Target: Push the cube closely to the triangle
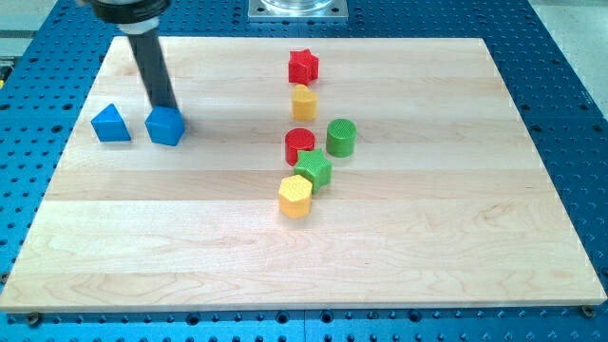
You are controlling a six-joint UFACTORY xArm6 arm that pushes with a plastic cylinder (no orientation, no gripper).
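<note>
A blue cube [164, 126] sits on the wooden board [399, 237] at the view's left. A blue triangle [110, 123] lies just to its left, with a small gap between them. My tip [167, 106] comes down from the view's top left to the middle of the cube's back side.
Near the board's middle stand a red star [303, 66], a yellow block [304, 101], a red cylinder [299, 145], a green cylinder [341, 137], a green star-like block [313, 169] and a yellow hexagon [295, 196]. Blue perforated table surrounds the board.
</note>
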